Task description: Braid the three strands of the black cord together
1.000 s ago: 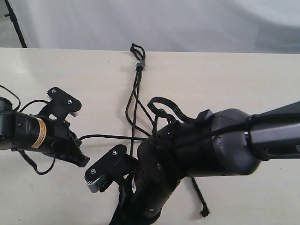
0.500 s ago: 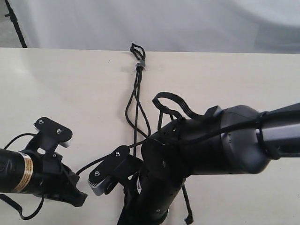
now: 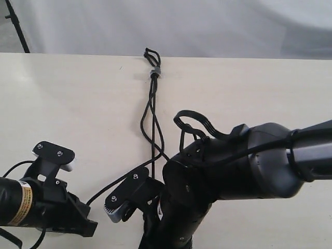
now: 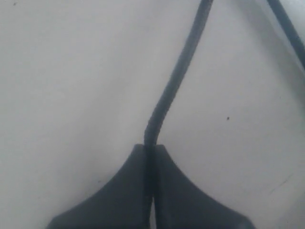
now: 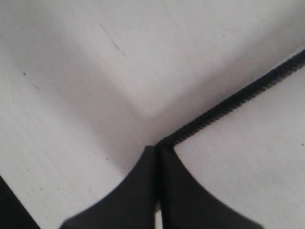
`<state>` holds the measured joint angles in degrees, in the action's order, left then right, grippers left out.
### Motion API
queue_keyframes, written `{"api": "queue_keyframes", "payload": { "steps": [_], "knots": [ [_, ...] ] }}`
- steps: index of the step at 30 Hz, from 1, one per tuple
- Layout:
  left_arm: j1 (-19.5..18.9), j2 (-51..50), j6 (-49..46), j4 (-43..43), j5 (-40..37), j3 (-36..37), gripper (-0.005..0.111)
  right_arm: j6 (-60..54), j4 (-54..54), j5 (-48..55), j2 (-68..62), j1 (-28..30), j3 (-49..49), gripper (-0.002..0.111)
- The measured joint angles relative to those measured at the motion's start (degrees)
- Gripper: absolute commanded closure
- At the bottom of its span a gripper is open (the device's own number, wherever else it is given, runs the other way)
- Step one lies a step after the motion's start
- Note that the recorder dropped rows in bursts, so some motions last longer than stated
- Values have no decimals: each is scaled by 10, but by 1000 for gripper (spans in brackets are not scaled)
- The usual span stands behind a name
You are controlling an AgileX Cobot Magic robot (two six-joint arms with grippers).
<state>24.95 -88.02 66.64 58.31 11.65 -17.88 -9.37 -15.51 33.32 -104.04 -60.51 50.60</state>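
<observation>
The thin matte black cord [image 3: 152, 106] runs from its small grey band [image 3: 154, 71] at the pale table's [image 3: 62, 104] far edge toward the near edge, where the left gripper [image 4: 150, 145], further left along it, and the right gripper [image 5: 157, 148] each pinch one strand [image 4: 174, 86] tight.

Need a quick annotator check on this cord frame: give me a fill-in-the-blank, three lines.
The left claw is ___ on a strand.
The right claw grips ___ woven strand.
The grey band binds the black cord near the table's ___ edge.
Missing: shut; one; far.
</observation>
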Motion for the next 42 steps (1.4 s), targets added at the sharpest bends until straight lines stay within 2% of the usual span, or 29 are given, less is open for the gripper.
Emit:
{"api": "queue_keyframes", "payload": {
  "steps": [2,3,6,8,10,13,16,19,21,24,27,33,42],
  "knots": [
    [0,0,1,0,0,0,107,0,0,0,0,0,0,107],
    [0,0,1,0,1,0,107,-1,0,0,0,0,0,102],
    [0,0,1,1,2,0,107,2,-8,14,0,-1,-3,69],
    [0,0,1,2,2,0,107,1,-12,44,4,-2,1,55],
    [0,0,1,2,2,0,107,-3,-9,85,25,-2,24,51],
    [0,0,1,2,2,0,107,9,50,90,81,-2,59,51],
    [0,0,1,4,2,0,107,66,148,71,121,8,66,51],
    [0,0,1,5,2,0,107,136,219,59,133,51,59,51],
    [0,0,1,6,2,0,107,161,241,27,124,104,38,51],
    [0,0,2,6,3,0,107,170,234,1,101,144,20,51],
    [0,0,2,6,3,0,107,171,226,-26,76,160,15,51],
    [0,0,2,6,3,0,107,171,224,-94,44,160,15,51],
    [1,0,2,6,3,0,107,135,223,-111,-10,161,15,53]
  ]
}}
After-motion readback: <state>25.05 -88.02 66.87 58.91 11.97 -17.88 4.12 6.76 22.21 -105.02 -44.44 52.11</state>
